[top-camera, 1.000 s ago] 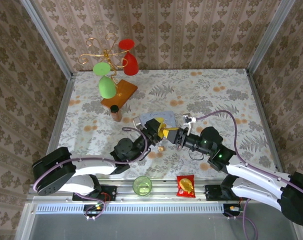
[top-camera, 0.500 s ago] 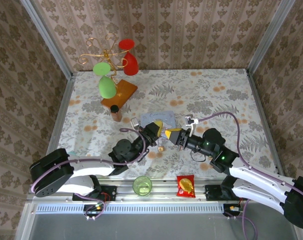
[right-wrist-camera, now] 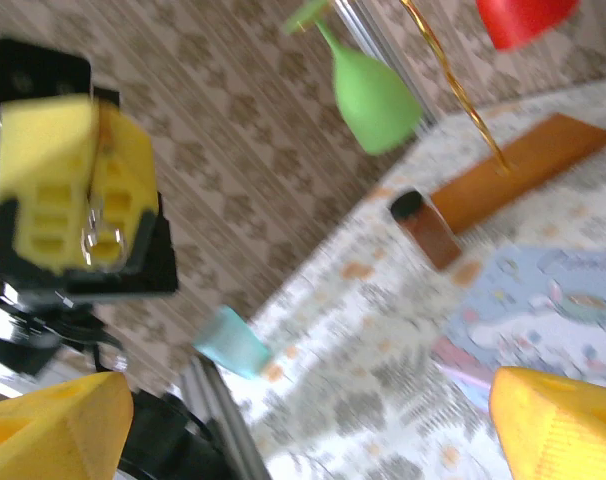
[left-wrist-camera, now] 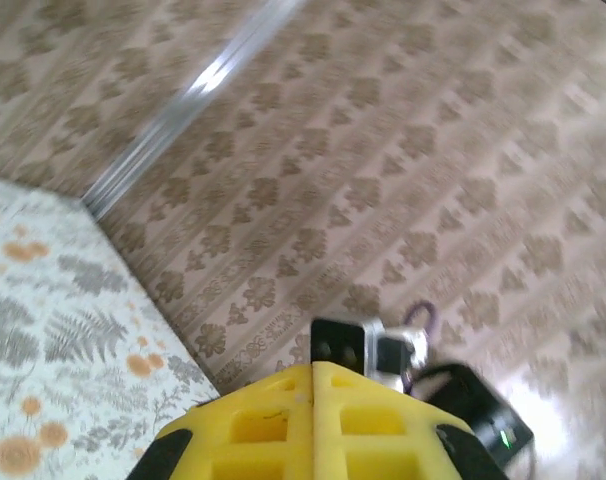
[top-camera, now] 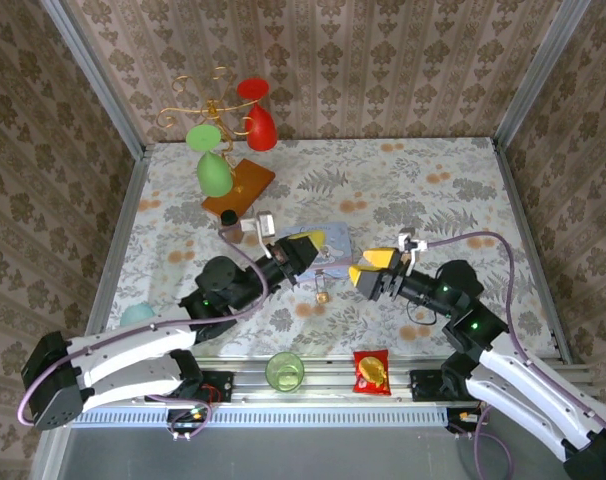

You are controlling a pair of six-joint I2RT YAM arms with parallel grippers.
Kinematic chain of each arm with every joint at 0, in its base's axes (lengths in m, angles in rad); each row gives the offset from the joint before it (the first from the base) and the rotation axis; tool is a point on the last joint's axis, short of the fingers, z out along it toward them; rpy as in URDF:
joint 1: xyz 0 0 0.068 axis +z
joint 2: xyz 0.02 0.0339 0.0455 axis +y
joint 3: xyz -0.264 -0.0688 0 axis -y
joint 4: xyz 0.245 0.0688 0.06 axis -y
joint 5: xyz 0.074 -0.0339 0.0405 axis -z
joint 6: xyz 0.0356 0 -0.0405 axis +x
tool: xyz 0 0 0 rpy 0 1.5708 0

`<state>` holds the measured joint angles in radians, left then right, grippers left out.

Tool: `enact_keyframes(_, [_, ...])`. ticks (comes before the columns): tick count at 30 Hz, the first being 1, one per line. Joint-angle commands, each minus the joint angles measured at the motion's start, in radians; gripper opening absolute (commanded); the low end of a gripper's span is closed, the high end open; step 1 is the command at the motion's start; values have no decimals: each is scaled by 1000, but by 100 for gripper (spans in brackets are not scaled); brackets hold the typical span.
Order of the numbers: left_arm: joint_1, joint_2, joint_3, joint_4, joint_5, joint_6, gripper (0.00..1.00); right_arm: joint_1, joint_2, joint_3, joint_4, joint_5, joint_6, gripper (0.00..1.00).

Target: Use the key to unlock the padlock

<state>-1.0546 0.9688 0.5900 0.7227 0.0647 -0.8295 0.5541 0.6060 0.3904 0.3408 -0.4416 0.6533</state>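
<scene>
Near the middle of the flowered table (top-camera: pixel 453 190), the padlock (top-camera: pixel 323 296): tiny, brass-gold, lying just near of the pastel tin (top-camera: pixel 333 238), between the two arms' tips and touched by neither. Over the tin's left part, the left gripper (top-camera: pixel 306 250): pointing right, yellow pads (left-wrist-camera: pixel 273 420) pressed flat together with no gap, and, seen from the right wrist camera, a small silvery key (right-wrist-camera: pixel 91 233) pinched in the seam. Just right of the padlock, the right gripper (top-camera: pixel 371 268): facing left, apart from the other, fingers (right-wrist-camera: pixel 553 425) spread wide with nothing between them. At far left, a brown bottle (top-camera: pixel 231 226) beside a wooden stand (top-camera: pixel 248 182) hung with one green glass (top-camera: pixel 215 172) and one red glass (top-camera: pixel 260 125). At the near edge, a green cup (top-camera: pixel 284 371) and a red-and-gold packet (top-camera: pixel 371 372); at near left, a teal cup (top-camera: pixel 138 316).
</scene>
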Motion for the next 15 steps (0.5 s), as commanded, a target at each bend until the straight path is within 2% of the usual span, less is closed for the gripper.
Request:
enact_keyframes(1, [33,3,-1,-10,254,220,0,-16,54,8,277,-231,140,88])
enact_keyframes(3, [37,-2,8,-17,300,231,0,2,98,46,309,-282,162,84])
enact_keyframes(6, [36,3,4,12,344,236,0,53,114,91,247,-275,100,80])
enact_keyframes(15, [38,23,-12,111,349,180,0,106,139,99,244,-236,52,62])
